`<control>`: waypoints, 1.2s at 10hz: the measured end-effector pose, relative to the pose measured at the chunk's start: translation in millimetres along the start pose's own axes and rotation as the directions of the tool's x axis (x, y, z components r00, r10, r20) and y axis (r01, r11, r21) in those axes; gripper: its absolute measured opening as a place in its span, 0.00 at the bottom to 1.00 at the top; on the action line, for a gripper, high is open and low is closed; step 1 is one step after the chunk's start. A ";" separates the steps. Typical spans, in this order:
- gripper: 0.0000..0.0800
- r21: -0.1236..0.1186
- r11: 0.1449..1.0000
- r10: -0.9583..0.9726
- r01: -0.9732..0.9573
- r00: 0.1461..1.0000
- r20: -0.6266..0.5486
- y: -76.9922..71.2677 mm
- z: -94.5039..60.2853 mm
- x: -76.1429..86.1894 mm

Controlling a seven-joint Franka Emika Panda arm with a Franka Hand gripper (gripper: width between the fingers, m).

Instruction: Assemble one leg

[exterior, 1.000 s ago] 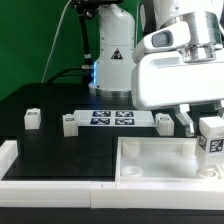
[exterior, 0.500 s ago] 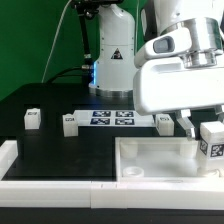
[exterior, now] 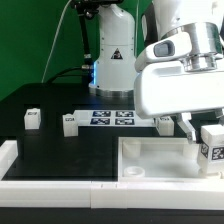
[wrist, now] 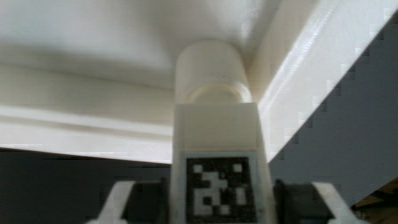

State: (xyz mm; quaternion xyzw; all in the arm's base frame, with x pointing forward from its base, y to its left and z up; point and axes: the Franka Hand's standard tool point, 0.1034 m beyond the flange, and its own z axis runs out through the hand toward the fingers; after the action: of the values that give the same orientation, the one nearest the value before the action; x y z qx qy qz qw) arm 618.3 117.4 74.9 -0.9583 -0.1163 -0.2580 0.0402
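In the exterior view, the gripper (exterior: 207, 140) clasped the leg (exterior: 213, 133) over the white tray (exterior: 150, 165), at its corner on the exterior view's right. The arm (exterior: 180, 85) blocked the table behind that corner. Three other legs (exterior: 69, 123) and the marker board (exterior: 112, 118) lay beyond the tray. In the wrist view, the fingers (wrist: 121, 200) pinched the tagged leg above the tray's inner corner.

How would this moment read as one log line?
gripper: shut on leg | leg: over tray corner | release: not yet

leg (exterior: 211, 138) over tray (exterior: 150, 162) corner, marker board (exterior: 112, 118) behind
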 end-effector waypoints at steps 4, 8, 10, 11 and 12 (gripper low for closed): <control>0.65 -0.001 1.000 0.000 0.000 1.000 -0.002 0.2 -0.1 0.1; 0.81 -0.001 1.000 0.000 0.000 1.000 -0.002 0.4 -0.1 0.1; 0.81 -0.001 1.000 0.000 0.000 1.000 -0.002 0.4 -0.1 0.1; 0.81 0.001 1.000 -0.001 0.001 1.000 0.005 -0.1 -1.2 1.4; 0.81 0.006 1.000 -0.005 0.005 1.000 0.019 -0.8 -11.7 9.0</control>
State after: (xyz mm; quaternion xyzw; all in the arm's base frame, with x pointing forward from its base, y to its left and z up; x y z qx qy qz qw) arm 620.0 118.5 89.6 -0.9602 -0.1197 -0.2488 0.0412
